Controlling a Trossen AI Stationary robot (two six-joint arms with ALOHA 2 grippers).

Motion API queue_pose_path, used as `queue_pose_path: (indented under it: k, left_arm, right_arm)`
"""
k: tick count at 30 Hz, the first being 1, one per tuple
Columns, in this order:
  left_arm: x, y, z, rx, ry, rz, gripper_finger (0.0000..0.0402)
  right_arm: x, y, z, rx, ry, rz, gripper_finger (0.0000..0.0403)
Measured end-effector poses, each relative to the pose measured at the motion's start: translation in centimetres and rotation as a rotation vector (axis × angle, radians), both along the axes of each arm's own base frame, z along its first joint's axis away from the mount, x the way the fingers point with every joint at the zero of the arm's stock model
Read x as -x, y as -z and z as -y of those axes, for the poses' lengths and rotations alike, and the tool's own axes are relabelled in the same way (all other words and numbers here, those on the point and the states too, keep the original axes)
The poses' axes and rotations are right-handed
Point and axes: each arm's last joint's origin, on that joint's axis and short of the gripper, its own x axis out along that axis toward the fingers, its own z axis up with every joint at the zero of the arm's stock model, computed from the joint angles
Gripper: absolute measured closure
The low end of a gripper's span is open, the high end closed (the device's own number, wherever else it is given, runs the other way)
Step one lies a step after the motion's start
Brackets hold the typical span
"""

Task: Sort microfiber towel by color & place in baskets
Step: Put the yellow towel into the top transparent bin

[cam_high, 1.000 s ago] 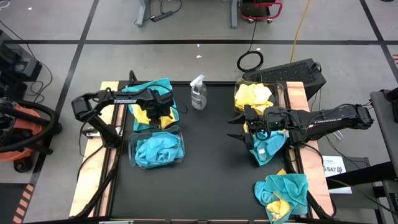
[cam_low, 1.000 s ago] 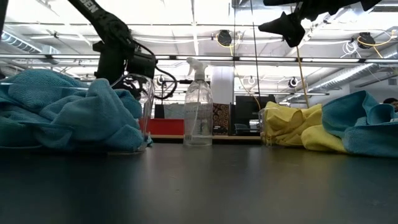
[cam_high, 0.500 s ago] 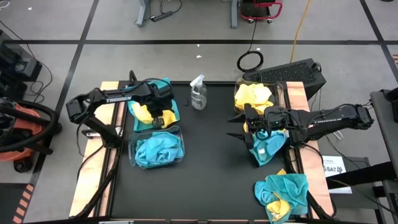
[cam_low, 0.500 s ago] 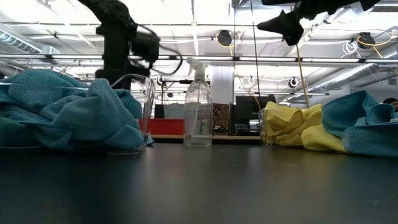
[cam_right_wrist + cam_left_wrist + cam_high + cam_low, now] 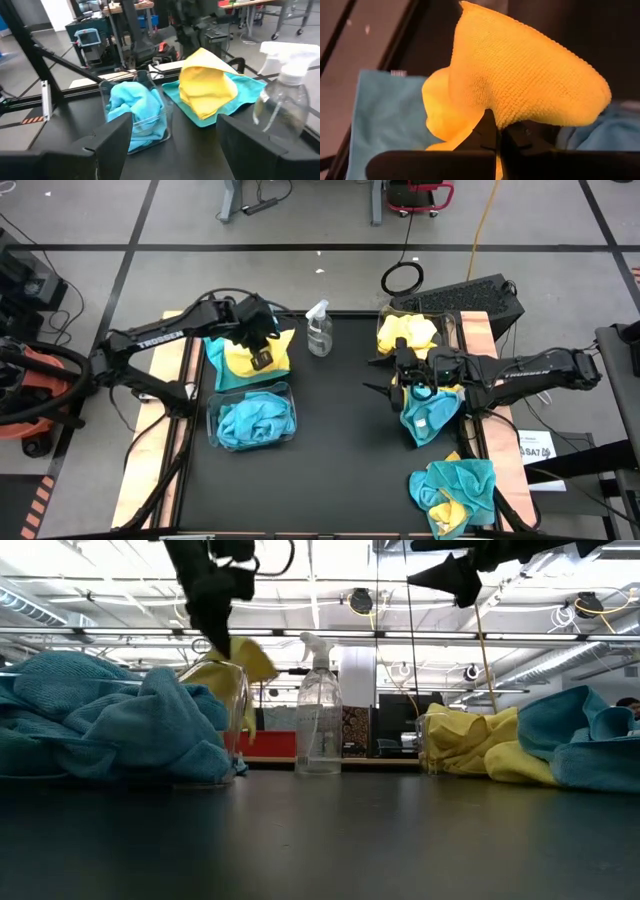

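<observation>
My left gripper (image 5: 260, 352) (image 5: 217, 632) (image 5: 496, 134) is shut on a bright yellow towel (image 5: 250, 360) (image 5: 236, 662) (image 5: 206, 82) at the far left of the table. That towel lies on a spread teal towel (image 5: 222, 370) (image 5: 380, 110). Nearer stands a clear basket (image 5: 252, 418) (image 5: 137, 112) filled with teal towels. A second clear basket (image 5: 408, 332) at the far right holds yellow ones. My right gripper (image 5: 372, 376) (image 5: 175, 145) is open in the air, beside a teal towel heap (image 5: 430, 415). My left gripper pinches a raised fold of the yellow towel (image 5: 520, 110) between its two fingers, coming from above and pointing down. The towel is drawn up into a peak under the fingers. Its lower part (image 5: 210, 100) rests on the spread teal towel.
A clear spray bottle (image 5: 318, 330) (image 5: 318, 720) stands at the far middle. A mixed teal and yellow towel heap (image 5: 455, 492) lies at the near right corner. Bare black tabletop (image 5: 340, 450) spans the middle.
My left gripper has gone up and a little toward the far edge, and has closed on the yellow towel. The towel's pinched part has been pulled up into a peak, while its lower part stays on the teal towel. My right gripper has held nearly still.
</observation>
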Motion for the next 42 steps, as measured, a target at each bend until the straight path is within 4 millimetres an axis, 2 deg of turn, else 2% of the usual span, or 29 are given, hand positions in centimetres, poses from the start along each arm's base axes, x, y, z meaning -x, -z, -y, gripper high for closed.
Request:
queue_pose_path:
  k: [12,22,31,42]
  left_arm:
    - [-3.2,-4.2,3.1,-0.096,0.089,0.379,0.0401]
    - [-4.8,-6.7,4.2,-0.191,0.188,0.612,0.0401]
    - [-5.7,-9.1,4.9,-0.211,0.323,0.873,0.0401]
    - [-6.1,-9.8,6.1,-0.201,0.374,0.954,0.0401]
  right_arm:
    - [0.0,0.2,1.5,0.001,0.007,-0.017,0.0122]
    - [-0.6,0.7,2.0,0.041,0.005,-0.045,0.0122]
    - [-3.3,2.0,2.0,0.017,0.000,-0.017,0.0122]
    - [-5.8,2.8,2.1,0.002,-0.008,0.091,0.0122]
